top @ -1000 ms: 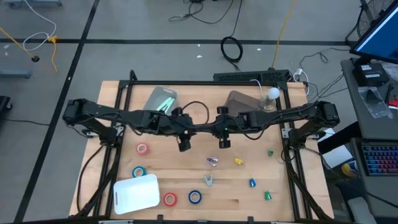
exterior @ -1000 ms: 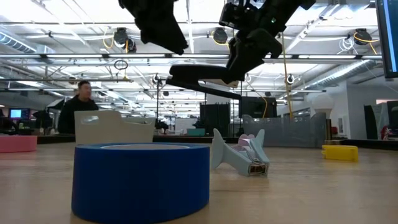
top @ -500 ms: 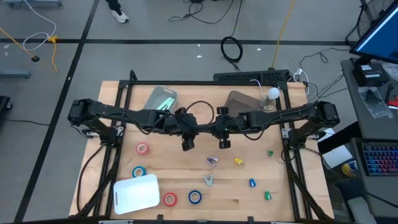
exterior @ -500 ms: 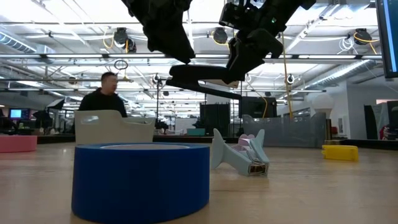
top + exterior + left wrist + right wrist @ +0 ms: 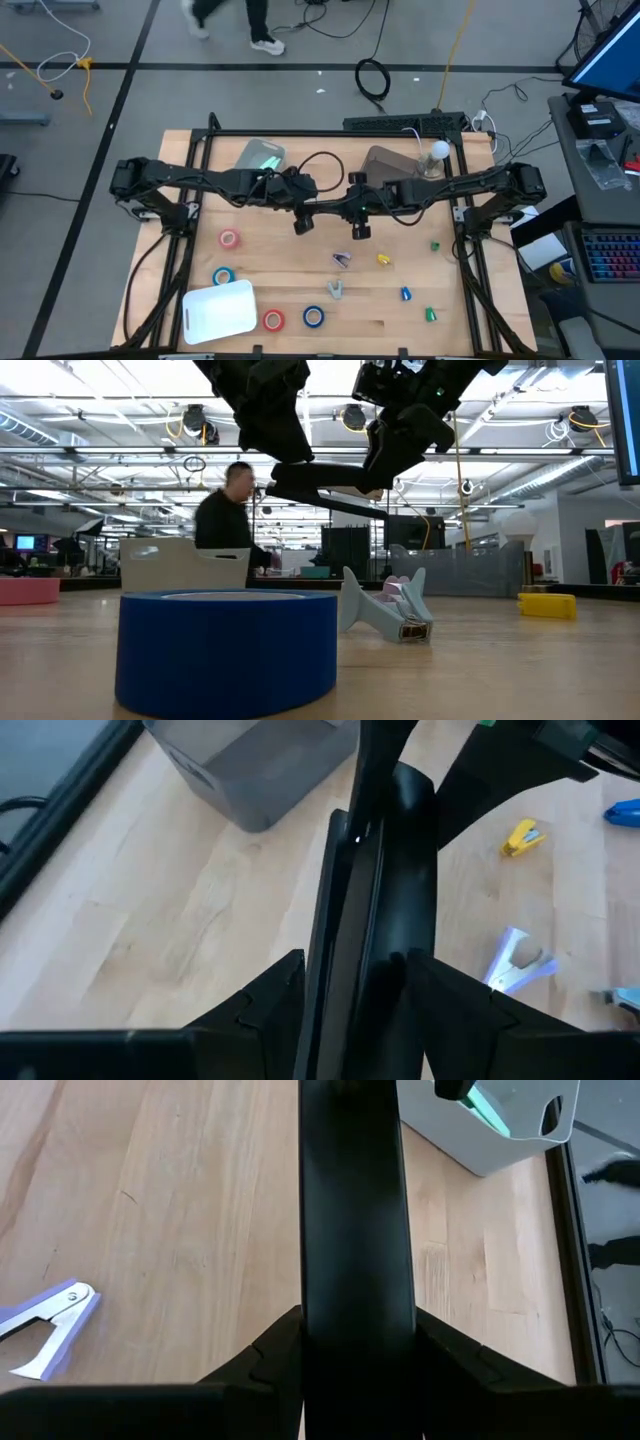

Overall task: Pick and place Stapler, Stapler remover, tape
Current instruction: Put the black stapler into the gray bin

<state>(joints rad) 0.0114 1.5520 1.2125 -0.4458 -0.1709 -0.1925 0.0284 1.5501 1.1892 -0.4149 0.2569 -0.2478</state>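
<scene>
A black stapler point(image 5: 322, 481) hung level above the table point(image 5: 400, 270), the right gripper point(image 5: 358, 208) clamped on one end, the left gripper point(image 5: 303, 217) open around the other. Below the grippers lay four tape rolls point(image 5: 230, 239), two blue and two pink, beside a white bin point(image 5: 219, 310).

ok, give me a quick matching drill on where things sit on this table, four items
Things:
1. pink tape
2. yellow stapler
3. grey bin
4. black stapler

Places:
a. held up off the table at the right gripper, left gripper close by
b. far edge, right of centre
c. left half, just beyond a blue tape roll
d. just right of the purple staple remover

Pairs: 1-c, 2-d, 3-b, 4-a
</scene>
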